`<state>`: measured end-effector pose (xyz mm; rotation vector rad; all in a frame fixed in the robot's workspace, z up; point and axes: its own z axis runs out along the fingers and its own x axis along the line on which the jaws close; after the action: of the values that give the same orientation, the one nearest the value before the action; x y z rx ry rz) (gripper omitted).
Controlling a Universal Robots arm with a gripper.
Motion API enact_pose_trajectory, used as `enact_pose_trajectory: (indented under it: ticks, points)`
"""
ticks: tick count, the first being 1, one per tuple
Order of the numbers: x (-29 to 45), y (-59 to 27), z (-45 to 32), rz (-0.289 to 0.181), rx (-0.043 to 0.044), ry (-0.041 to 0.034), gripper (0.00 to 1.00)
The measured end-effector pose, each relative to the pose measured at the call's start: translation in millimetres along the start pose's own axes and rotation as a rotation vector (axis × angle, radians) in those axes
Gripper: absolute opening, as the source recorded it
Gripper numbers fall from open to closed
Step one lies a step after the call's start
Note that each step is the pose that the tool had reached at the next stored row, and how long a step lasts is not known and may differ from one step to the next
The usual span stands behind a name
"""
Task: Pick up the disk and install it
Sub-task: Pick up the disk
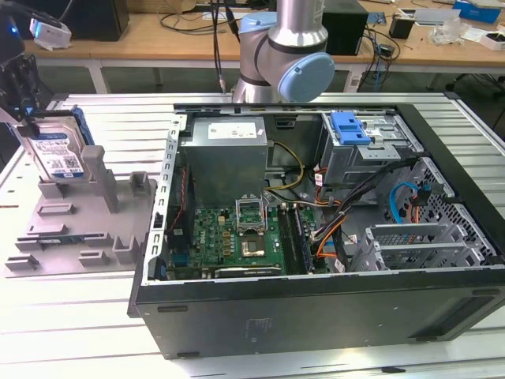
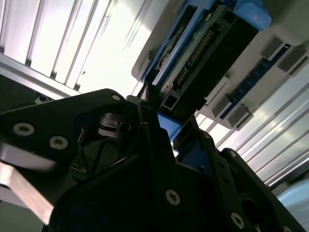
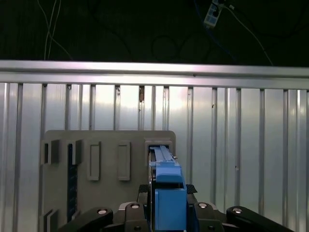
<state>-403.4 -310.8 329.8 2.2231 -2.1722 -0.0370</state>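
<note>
The gripper [image 1: 26,106] hangs at the exterior view's far left, its jaws pressed against the two sides of the disk [image 1: 59,154], pinching it by the blue carrier frame. The disk stands on edge, with its labelled face turned towards the exterior camera. In the first wrist view the blue carrier [image 3: 167,193] runs from between the jaws towards a slot in the grey fixture [image 3: 108,142]. Whether the disk's lower end touches that slot cannot be told.

The grey fixture [image 1: 87,229] lies flat on the slotted aluminium table [image 1: 71,332], and upright posts rise just beside the disk.

Near the fixture, toward the exterior view's right, the open computer case [image 1: 316,304] lies on its side. Its tall side wall stands between fixture and interior. Inside it are the green motherboard [image 1: 233,233] and the grey power supply [image 1: 225,154].

Further right, a tangle of cables [image 1: 347,197] crosses in front of the grey drive cage [image 1: 371,154], which carries a blue bracket [image 1: 349,126].

Behind the case rises the arm [image 1: 288,47], and beyond it a wooden bench [image 1: 158,35].
</note>
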Motion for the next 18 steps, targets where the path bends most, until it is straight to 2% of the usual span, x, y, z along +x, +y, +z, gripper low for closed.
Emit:
enact_pose_trajectory:
  ticks: [18]
  points:
    - [0.2, 1.4, -35.8, 0.000, 0.0001, 0.0033, 0.37]
